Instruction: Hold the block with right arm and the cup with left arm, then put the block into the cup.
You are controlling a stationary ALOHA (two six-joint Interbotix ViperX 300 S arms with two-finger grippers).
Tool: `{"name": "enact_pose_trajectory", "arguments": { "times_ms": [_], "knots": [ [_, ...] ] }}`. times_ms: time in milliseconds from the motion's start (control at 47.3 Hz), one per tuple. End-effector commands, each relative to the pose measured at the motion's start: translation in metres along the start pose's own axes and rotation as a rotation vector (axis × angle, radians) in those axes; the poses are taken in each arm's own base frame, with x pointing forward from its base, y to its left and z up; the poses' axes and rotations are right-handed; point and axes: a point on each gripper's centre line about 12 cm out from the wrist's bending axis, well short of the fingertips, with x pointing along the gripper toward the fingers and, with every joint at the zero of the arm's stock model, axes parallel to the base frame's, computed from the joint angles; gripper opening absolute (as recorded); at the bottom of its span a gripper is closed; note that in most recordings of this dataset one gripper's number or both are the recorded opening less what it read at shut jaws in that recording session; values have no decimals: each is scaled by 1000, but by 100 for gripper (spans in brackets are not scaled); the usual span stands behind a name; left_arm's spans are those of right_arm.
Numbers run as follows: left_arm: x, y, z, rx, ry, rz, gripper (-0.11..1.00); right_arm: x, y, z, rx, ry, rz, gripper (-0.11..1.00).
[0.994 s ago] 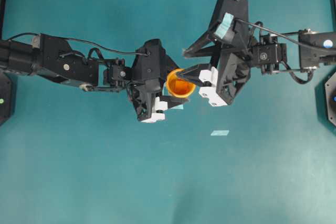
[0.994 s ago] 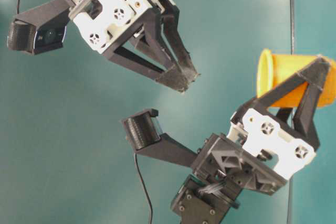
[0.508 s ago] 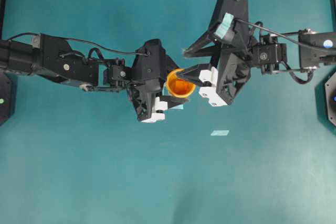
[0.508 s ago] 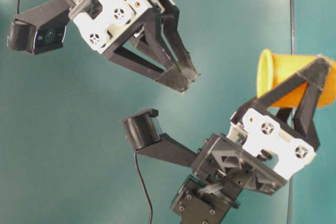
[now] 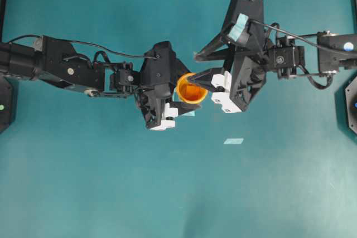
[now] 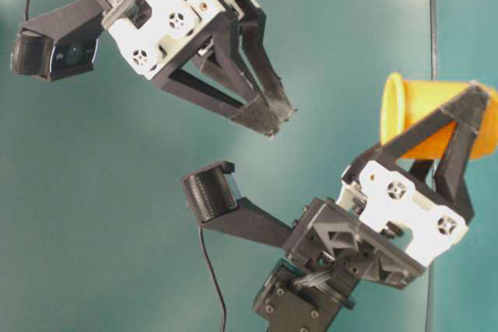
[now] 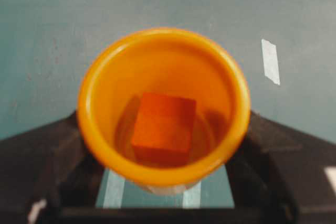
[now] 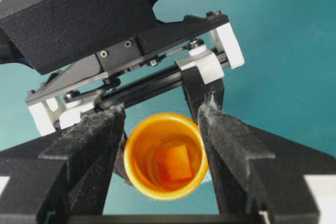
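Note:
The yellow-orange cup [image 5: 191, 88] is held off the teal table between the fingers of my left gripper [image 5: 187, 92], which is shut on its sides. The cup leans sideways in the table-level view [image 6: 424, 114]. The orange block [image 7: 164, 121] lies at the bottom inside the cup [image 7: 163, 38]; it also shows in the right wrist view [image 8: 174, 163]. My right gripper [image 5: 194, 71], on the teal-taped arm, is open and empty. Its fingertips stand apart just over the cup's mouth [image 8: 139, 161].
A pale tape strip [image 5: 234, 141] lies on the table below and right of the grippers, and another piece [image 5: 190, 113] lies under the cup. The two arms meet at the middle of the table, close together.

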Motion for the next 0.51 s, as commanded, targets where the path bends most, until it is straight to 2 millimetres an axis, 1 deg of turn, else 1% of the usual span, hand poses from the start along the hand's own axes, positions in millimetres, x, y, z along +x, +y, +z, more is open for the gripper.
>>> {"name": "enact_pose_trajectory", "arguments": {
  "times_ms": [0, 254, 487],
  "knots": [
    [-5, -2, 19, 5, -58, -4, 62, -14, 7, 20, -1, -63, 25, 61],
    [-6, -2, 20, 5, -60, -4, 62, -25, 7, 31, 3, -84, 18, 61],
    [-6, -2, 20, 5, -60, -4, 62, -29, 10, 39, 8, -105, 27, 61]
  ]
}}
